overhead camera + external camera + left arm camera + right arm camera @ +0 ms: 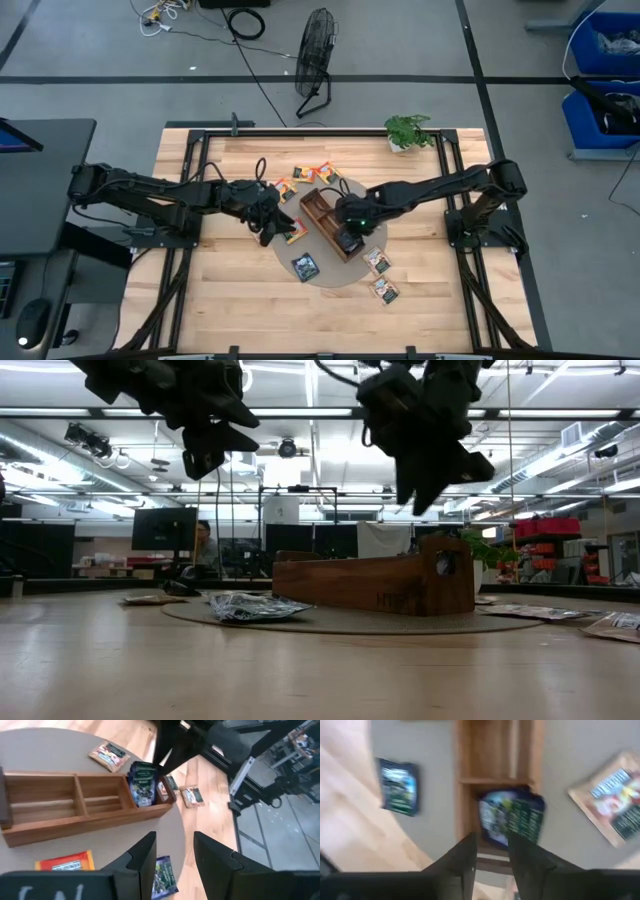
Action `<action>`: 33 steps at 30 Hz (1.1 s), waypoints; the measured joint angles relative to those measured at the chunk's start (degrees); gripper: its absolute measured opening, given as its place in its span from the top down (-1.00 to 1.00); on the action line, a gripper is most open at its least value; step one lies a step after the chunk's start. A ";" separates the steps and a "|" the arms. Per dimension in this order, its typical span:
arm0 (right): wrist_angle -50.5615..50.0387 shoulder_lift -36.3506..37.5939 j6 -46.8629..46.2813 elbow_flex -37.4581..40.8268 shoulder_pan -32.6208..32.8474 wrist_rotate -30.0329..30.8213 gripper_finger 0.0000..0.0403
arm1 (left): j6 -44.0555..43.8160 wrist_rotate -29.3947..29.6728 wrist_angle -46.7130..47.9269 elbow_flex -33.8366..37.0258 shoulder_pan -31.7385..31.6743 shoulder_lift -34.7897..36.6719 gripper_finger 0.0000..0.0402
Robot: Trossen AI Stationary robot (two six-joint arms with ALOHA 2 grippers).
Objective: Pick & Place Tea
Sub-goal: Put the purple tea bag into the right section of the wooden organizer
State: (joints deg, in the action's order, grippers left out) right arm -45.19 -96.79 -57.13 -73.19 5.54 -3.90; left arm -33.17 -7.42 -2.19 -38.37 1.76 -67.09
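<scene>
On the near part of the tabletop (210, 300), two pale sachets (381, 276) lie on bare wood just off the round mat (330, 275), and a dark blue sachet (305, 266) lies flat on the mat's near edge. Just beyond it the right tool (490, 851) hangs over the near end compartment of the wooden tray (322, 213). Its fingers (462, 857) stand slightly apart with nothing between them, and a dark sachet (512, 817) stands tilted in that compartment below, so the step in hand looks like a drop just made. The next move probably calls for the right arm to lift clear of the tray and pick another loose sachet, likely the dark one near the mat's edge. Level with the tray, on its other side, the left tool (172, 855) hovers above the mat, fingers spread a little and empty, over an orange sachet (295, 232) and close to another dark one (162, 879); it would need to descend squarely, since flat sachets are hard to pinch. Farther off, more orange sachets (312, 173) lie on the wood beyond the mat, and a small potted plant (408, 131) stands at the far edge.
</scene>
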 joint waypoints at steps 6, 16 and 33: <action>9.15 2.35 3.93 0.00 1.53 3.13 0.32 | 1.92 -2.31 0.89 0.00 0.35 0.00 0.33; 17.47 2.92 6.10 0.00 5.68 7.60 0.32 | 14.45 -3.17 2.86 -0.02 3.85 -0.02 0.33; 18.48 9.36 5.03 0.04 15.00 30.28 0.32 | 18.56 -8.99 -4.46 -0.06 2.91 -15.70 0.32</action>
State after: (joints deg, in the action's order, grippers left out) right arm -26.71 -87.42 -52.10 -73.14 20.54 26.38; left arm -14.61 -16.41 -6.66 -38.43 4.67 -82.79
